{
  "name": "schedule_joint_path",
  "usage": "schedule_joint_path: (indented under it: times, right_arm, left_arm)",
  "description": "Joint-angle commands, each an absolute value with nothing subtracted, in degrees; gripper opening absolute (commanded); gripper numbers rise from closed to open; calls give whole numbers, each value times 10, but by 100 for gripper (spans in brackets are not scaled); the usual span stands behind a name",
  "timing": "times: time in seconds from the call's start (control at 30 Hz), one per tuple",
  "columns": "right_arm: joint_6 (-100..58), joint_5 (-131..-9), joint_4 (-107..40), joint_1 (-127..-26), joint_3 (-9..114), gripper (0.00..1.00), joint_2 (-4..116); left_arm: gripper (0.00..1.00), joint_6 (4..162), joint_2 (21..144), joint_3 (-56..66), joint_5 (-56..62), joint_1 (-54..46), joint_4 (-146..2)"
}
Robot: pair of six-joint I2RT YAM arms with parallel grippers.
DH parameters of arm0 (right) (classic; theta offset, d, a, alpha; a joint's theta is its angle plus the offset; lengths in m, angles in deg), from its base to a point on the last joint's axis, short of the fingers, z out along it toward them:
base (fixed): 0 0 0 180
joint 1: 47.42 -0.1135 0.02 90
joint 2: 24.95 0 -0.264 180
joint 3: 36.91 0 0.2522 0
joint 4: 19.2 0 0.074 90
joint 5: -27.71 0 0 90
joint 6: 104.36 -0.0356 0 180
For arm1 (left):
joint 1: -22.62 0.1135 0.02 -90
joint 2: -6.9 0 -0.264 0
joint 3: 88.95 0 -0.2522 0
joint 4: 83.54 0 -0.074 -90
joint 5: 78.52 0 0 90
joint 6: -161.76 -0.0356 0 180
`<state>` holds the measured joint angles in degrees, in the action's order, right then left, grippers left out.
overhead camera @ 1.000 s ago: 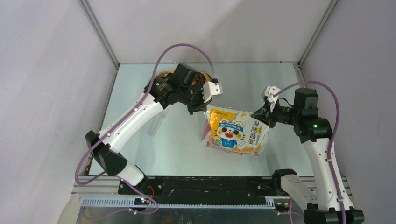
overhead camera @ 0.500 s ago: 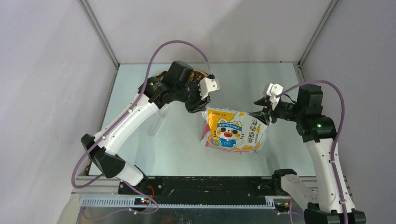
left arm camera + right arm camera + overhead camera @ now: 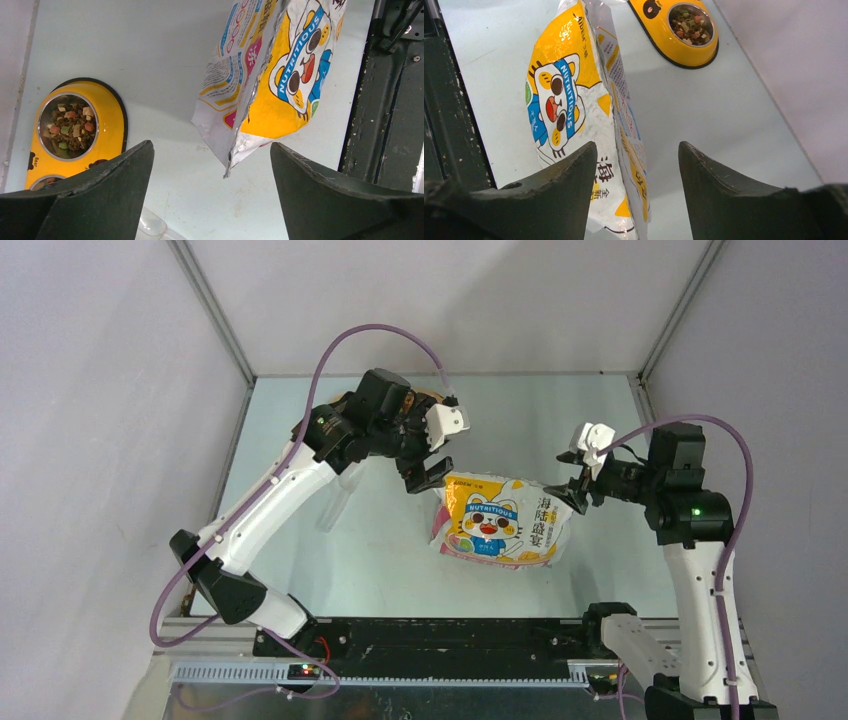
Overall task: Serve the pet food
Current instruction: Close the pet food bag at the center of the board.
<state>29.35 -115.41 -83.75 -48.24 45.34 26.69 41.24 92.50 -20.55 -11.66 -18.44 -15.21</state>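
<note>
The pet food [image 3: 68, 128] shows as brown, red and green kibble in one steel bowl of the yellow feeder [image 3: 107, 117], and again as pet food [image 3: 689, 21] in the right wrist view. The glossy cat-printed bag [image 3: 500, 522] rests on the table between both arms. My left gripper [image 3: 428, 475] stands open just off the bag's upper left corner [image 3: 235, 155], with nothing between its fingers. At the bag's right end my right gripper [image 3: 572, 496] is open. The bag's edge [image 3: 629, 145] lies loosely between its jaws, unclamped.
The yellow feeder [image 3: 674, 47] sits at the back of the table, largely under my left arm in the top view. A translucent plastic scoop [image 3: 335, 502] lies left of the bag. Grey walls close in the table on three sides.
Both grippers went from shut on the bag's corners to open and let it go. The left one drew back and up a little, and the right arm shifted right. The bag settled lower.
</note>
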Motion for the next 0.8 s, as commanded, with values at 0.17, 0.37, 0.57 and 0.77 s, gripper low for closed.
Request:
schedule_joint_path:
  times: [0.17, 0.37, 0.57, 0.77]
  right_arm:
    - [377, -1063, -939, -479, 493, 63, 268]
    - [354, -1039, -893, -479, 461, 58, 245]
    - [341, -1053, -878, -483, 440, 52, 239]
    - [329, -1059, -879, -487, 439, 29, 264]
  left_arm:
    - [98, 408, 914, -214, -137, -181, -160]
    - [88, 408, 942, -226, -150, -183, -155]
    - [71, 404, 964, -241, -163, -189, -138]
    - [53, 402, 964, -240, -163, -190, -136]
